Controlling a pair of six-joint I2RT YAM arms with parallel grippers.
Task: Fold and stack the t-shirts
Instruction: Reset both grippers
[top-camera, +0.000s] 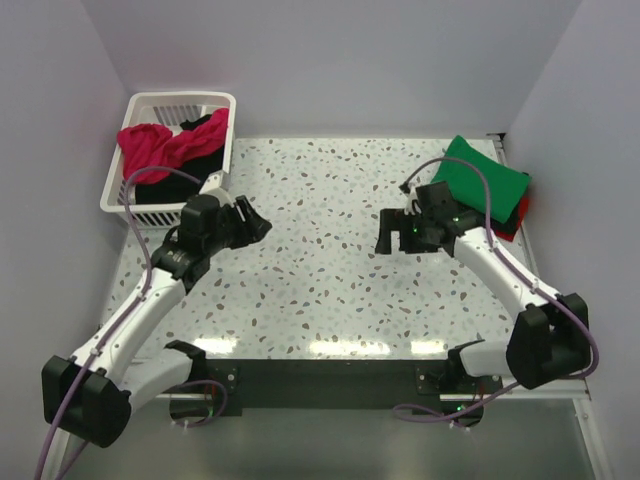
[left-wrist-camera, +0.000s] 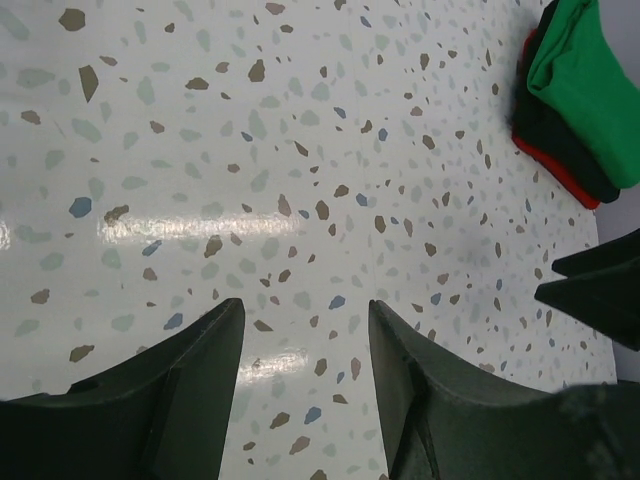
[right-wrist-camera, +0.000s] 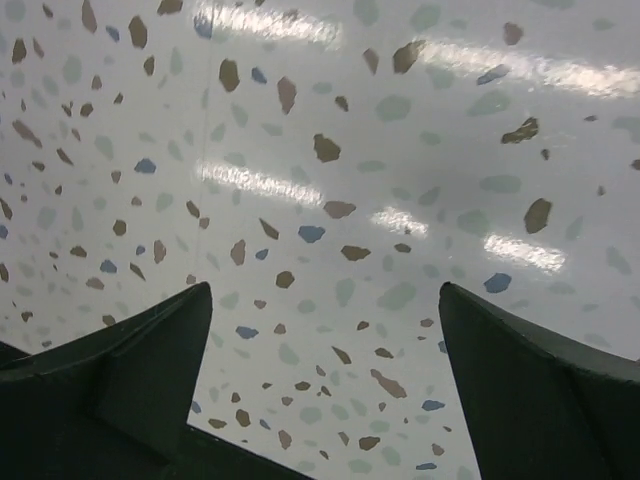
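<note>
Stack: I see the green t-shirt (top-camera: 480, 180) folded on top of a pile at the far right corner of the table (top-camera: 320, 280). Under it lies a black t-shirt (left-wrist-camera: 558, 138), and a red t-shirt (left-wrist-camera: 556, 163) shows only as a thin edge at the bottom.
Stack, placing: the pile sits close to the right wall, well apart from the left gripper but close to the right one.
Basket: the white slatted basket (top-camera: 170, 100) stands at the far left corner. A crumpled pink t-shirt (top-camera: 150, 145) lies inside it, over a black garment (top-camera: 172, 190) - I cannot make out the folds of either.
Left gripper: the left gripper (top-camera: 258, 225) hangs over the speckled table just beside the basket's near right corner, pointing toward the middle.
Left gripper, jaws: in my left wrist view they stand partly apart, with only bare table top between the fingers (left-wrist-camera: 205, 390) - nothing gripped.
Right gripper: the right gripper (top-camera: 390, 232) hangs over the table right of centre, near the pile but clear of it.
Right gripper, jaws: spread wide in the right wrist view, fingers (right-wrist-camera: 150, 370) far apart, and I see only table surface between them - nothing held.
Table middle: the speckled top between the two grippers shows overhead light as bright streaks.
</note>
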